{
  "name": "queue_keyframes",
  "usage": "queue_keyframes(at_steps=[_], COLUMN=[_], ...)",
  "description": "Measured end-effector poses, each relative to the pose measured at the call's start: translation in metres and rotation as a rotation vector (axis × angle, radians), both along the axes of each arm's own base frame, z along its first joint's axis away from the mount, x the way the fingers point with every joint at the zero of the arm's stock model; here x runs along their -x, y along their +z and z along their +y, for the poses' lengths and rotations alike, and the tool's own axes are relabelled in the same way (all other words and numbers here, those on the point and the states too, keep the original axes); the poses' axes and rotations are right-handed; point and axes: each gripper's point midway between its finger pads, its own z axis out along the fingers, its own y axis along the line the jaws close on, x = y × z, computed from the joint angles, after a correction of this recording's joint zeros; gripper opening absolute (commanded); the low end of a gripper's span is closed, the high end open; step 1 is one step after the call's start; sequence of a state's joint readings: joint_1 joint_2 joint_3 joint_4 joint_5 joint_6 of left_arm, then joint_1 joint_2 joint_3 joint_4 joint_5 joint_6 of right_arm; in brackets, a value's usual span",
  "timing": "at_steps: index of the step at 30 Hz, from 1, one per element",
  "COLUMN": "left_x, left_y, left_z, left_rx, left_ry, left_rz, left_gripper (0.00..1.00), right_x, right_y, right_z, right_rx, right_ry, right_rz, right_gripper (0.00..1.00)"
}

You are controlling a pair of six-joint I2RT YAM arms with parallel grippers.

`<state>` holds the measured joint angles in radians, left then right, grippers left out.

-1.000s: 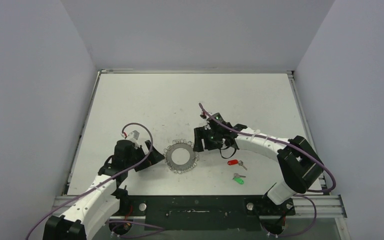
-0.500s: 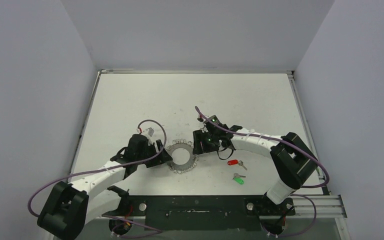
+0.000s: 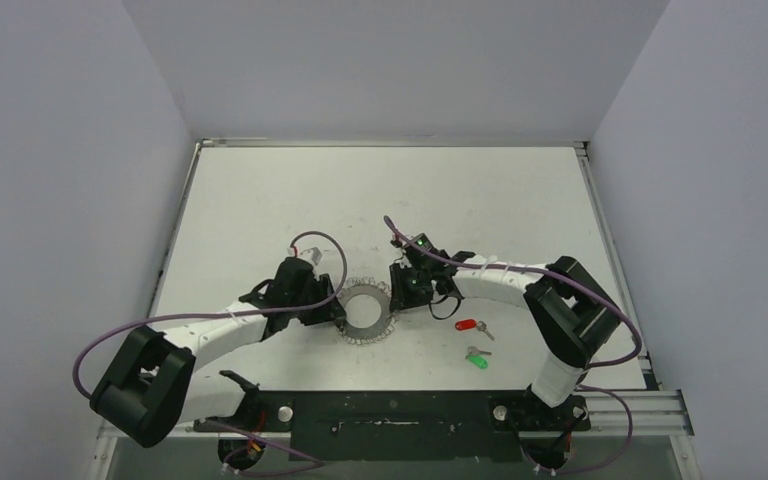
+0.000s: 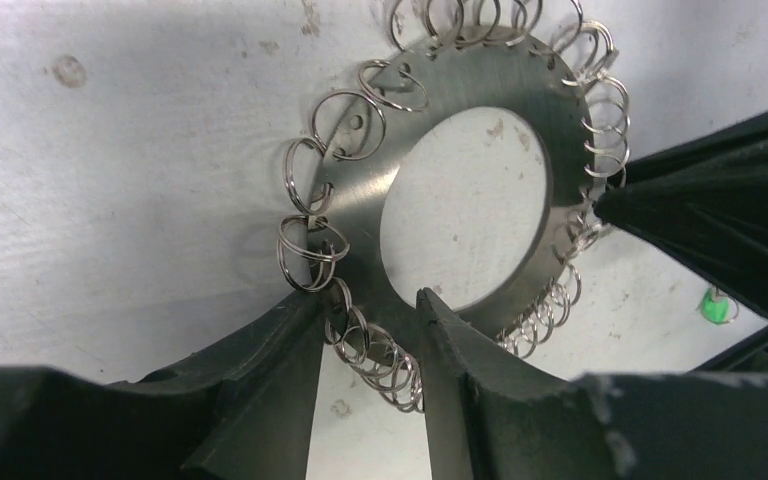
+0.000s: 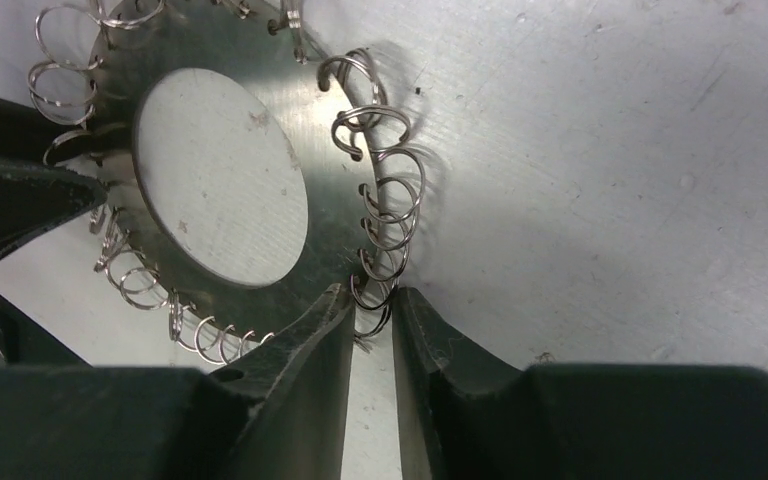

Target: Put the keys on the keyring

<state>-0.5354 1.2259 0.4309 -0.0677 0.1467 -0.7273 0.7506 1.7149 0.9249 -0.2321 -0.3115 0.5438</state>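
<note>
The step in hand looks like securing the flat silver metal keyring [image 3: 368, 331], fringed with small wire loops, which lies on the white table [image 3: 260, 200] at the centre of the overhead view. The left gripper [image 4: 370, 372] pinches the ring's band at the bottom centre of its wrist view, with one finger outside the fringe and the other at the edge of the central hole. The right gripper [image 5: 372, 318] is nearly pressed together on a bunch of wire loops at the ring's opposite edge (bottom centre of its own view). To do this well, the left should steady the band while the right singles out one loop rather than several, since a bundle would likely slip or tangle. The tiny silver red-tagged key [image 3: 467, 325] and green-tagged key [image 3: 478, 361] lie apart from the ring at lower right of the overhead view, not yet threaded; one gripper must let go to fetch them.
</note>
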Motion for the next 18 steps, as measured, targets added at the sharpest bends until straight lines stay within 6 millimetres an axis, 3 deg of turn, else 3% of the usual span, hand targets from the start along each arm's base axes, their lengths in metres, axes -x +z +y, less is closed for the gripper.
queue_keyframes(at_steps=[6, 11, 15, 18], left_x=[-0.016, -0.037, -0.053, -0.06], left_y=[-0.002, -0.002, -0.002, -0.001], left_z=[0.001, -0.004, -0.014, -0.019], left_rx=[-0.067, -0.115, -0.123, -0.14], left_ry=[0.001, -0.012, -0.042, -0.073], left_rz=[0.004, -0.003, -0.002, -0.005], left_gripper=[0.35, 0.35, 0.36, 0.45], right_x=[0.006, 0.029, 0.06, 0.078], right_y=[0.002, 0.002, -0.004, -0.003], right_z=[0.003, 0.005, 0.008, 0.011], right_rx=[-0.003, 0.002, 0.018, 0.019], right_ry=[0.008, 0.037, 0.093, 0.133], right_rz=[0.004, 0.018, 0.055, 0.074], right_gripper=[0.11, 0.13, 0.22, 0.3])
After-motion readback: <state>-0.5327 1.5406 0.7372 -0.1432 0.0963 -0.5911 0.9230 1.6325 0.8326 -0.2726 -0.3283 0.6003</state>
